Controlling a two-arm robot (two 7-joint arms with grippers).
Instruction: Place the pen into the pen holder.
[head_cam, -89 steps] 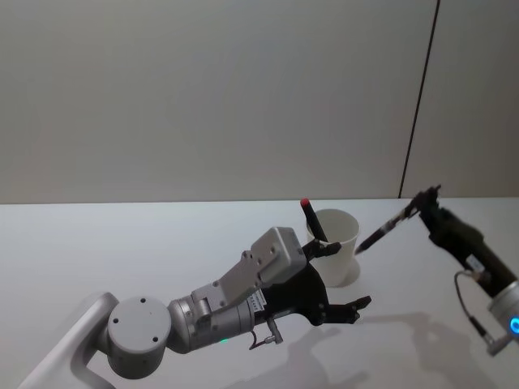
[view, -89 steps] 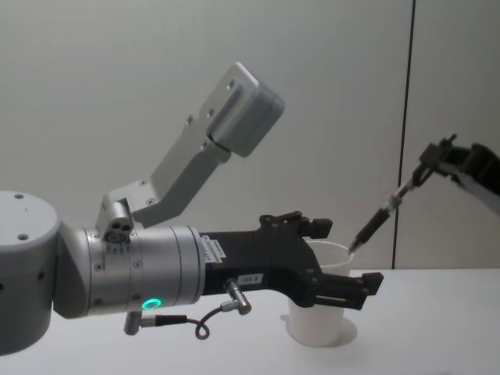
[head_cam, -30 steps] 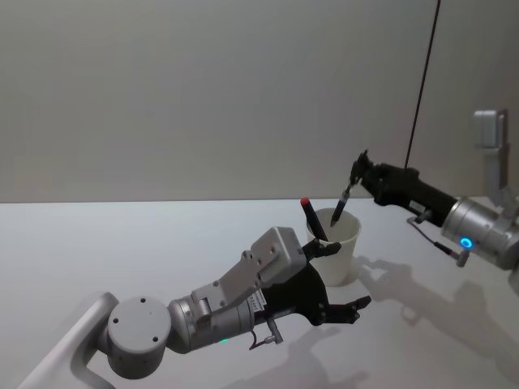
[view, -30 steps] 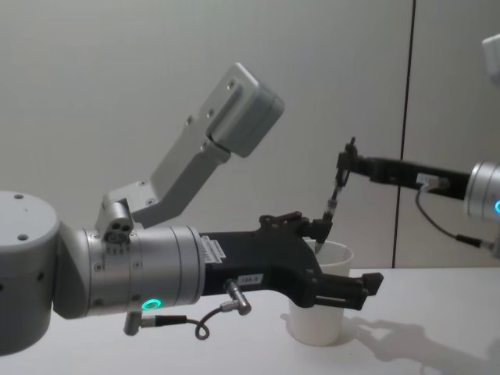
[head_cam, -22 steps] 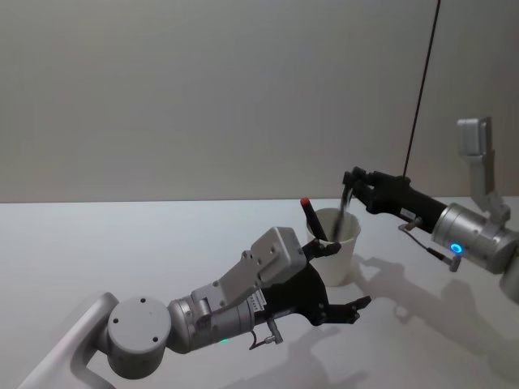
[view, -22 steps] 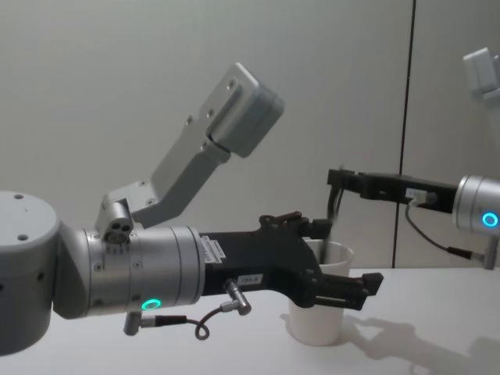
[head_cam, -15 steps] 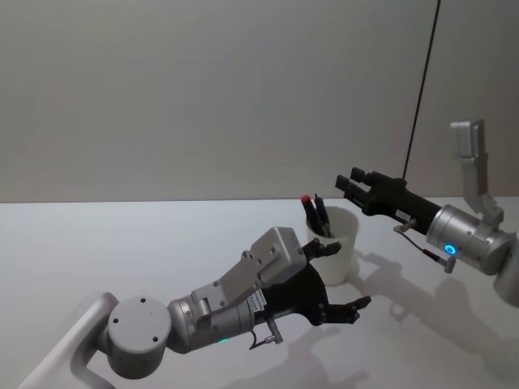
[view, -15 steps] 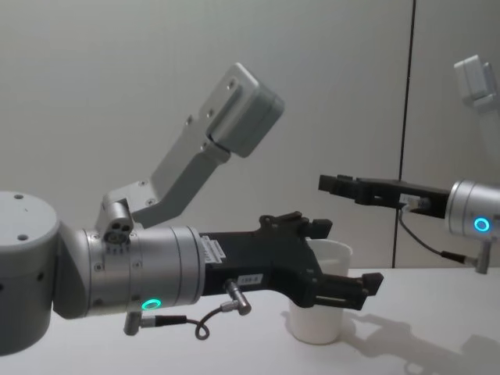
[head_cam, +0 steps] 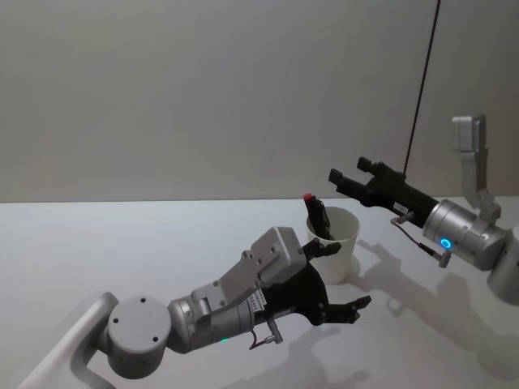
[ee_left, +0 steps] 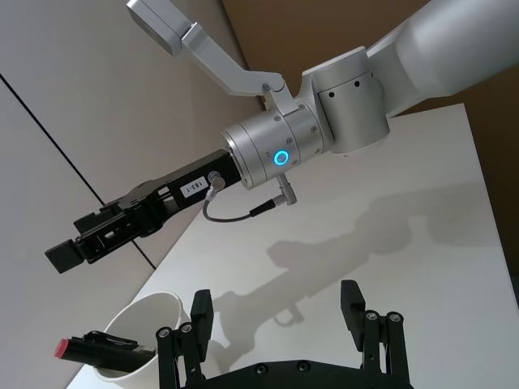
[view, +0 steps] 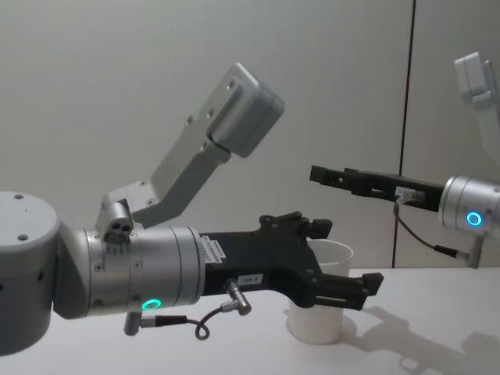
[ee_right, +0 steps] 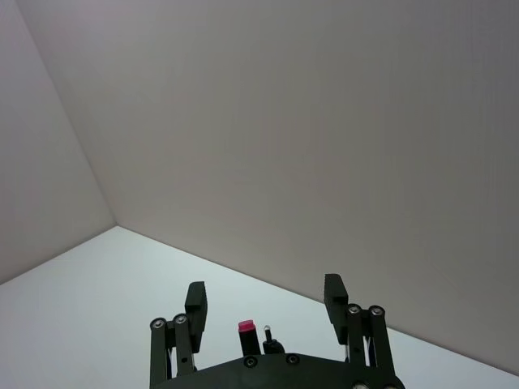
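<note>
Pen [head_cam: 322, 220] stands inside pen holder [head_cam: 332, 247], beside red-capped marker [head_cam: 311, 212]. Cup light, thin paper, tips easily; best held low on wall. Right gripper [head_cam: 350, 177] open, empty, above cup. Left gripper [head_cam: 336, 279] open, near side.

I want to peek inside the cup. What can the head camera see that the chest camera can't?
Head view alone: the tops of two pens, one red-capped and one dark, poking above the pen holder's rim.

Chest view alone: the cup's side standing on the table, its mouth partly behind the left gripper.

Both: the open left gripper just in front of the cup, and the open, empty right gripper above the cup, toward its right.
</note>
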